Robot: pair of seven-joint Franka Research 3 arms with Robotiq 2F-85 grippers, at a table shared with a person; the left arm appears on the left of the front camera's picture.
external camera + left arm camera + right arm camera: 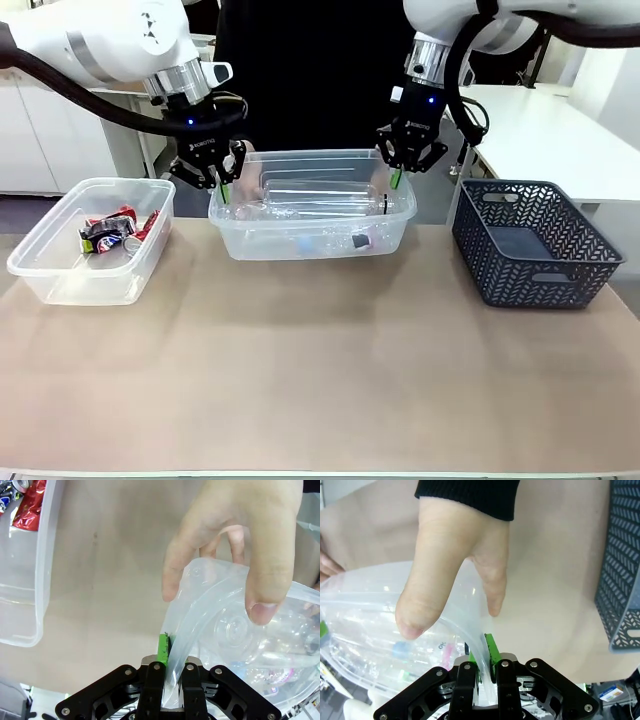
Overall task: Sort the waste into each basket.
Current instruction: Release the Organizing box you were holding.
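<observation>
Three containers in a row on desk: left tub with cans inside, middle tub holding bottles, lattice basket right. Pincers and person's hands at middle tub's ends.
</observation>
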